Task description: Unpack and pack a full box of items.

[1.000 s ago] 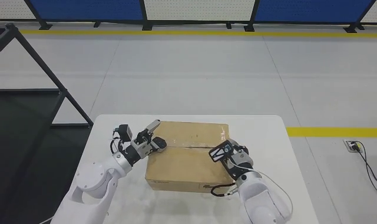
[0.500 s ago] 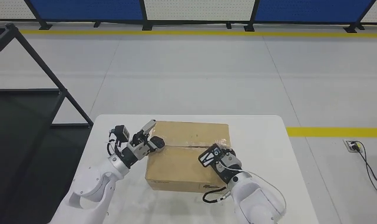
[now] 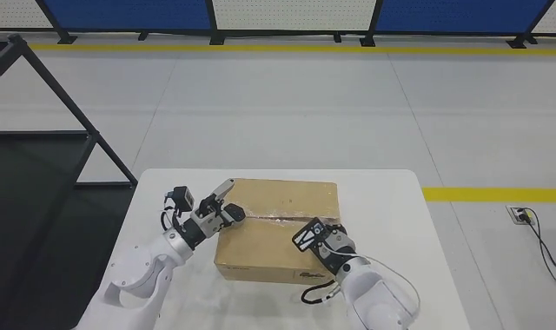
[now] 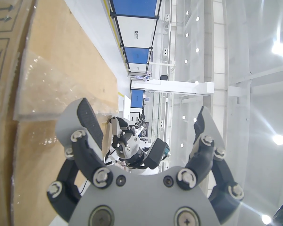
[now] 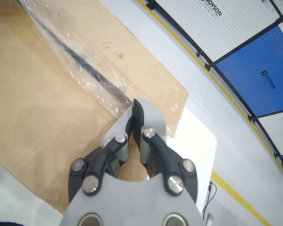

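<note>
**Top view: sealed cardboard box (image 3: 269, 243) between 2 grippers on a white table (image 3: 391, 191)**

The box lies flat in the middle of the table, shut. It is a plain rectangular carton of matte brown card with crisp edges. Its centre seam (image 5: 69, 51) is covered by a strip of clear tape (image 5: 92, 83), glossy and wrinkled, with trapped bubbles that catch the light.

The right gripper (image 5: 137, 111) has its ribbed black pads pressed together with nothing visible between them. It sits on the lid at 1 end of the seam. The left gripper (image 4: 143, 112) is spread wide at the opposite end of the box. 1 finger is just beside the taped top edge and it holds nothing.

Likely risks, judged from this pose:
- The tape looks stretchy, so a blunt closed tip could skid over it or bunch it up instead of splitting it.
- Nothing clamps the carton, so a push along the seam could slide or twist it on the smooth table.
- Pressing too hard could dent the lid — or break through onto whatever is packed underneath.
</note>
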Robot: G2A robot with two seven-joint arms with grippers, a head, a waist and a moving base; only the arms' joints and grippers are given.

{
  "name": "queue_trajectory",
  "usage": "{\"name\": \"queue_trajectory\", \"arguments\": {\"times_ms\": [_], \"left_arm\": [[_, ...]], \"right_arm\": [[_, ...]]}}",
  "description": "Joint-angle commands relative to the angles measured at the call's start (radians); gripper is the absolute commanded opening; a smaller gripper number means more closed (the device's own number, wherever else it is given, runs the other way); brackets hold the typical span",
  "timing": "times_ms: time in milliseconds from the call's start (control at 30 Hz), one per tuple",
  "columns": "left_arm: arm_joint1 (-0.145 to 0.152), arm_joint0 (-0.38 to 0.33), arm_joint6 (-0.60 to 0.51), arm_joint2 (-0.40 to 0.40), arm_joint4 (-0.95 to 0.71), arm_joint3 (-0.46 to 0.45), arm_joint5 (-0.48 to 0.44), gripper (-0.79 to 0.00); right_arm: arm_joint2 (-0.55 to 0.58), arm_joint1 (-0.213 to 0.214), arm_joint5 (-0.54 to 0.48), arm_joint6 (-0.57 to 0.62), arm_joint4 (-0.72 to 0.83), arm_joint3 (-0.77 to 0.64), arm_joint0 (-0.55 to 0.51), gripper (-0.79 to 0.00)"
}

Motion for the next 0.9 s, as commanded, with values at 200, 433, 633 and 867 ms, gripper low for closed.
{"name": "queue_trajectory", "arguments": {"times_ms": [200,433,633,867], "left_arm": [[-0.004,-0.003,0.005,0.002,-0.017,0.006,-0.029,0.0],[-0.007,0.018,0.016,-0.016,-0.058,0.0,-0.11,0.0],[-0.004,0.057,0.004,-0.032,-0.048,-0.026,-0.151,0.0],[-0.004,0.057,0.004,-0.032,-0.048,-0.026,-0.151,0.0]], "right_arm": [[-0.015,0.004,0.01,-0.04,0.0,-0.051,-0.01,-0.785],[-0.014,0.0,0.056,0.008,0.064,-0.055,-0.005,-0.785],[-0.008,-0.005,0.065,0.096,0.121,-0.03,0.03,-0.182],[-0.008,-0.005,0.065,0.096,0.121,-0.03,0.03,-0.182]]}}
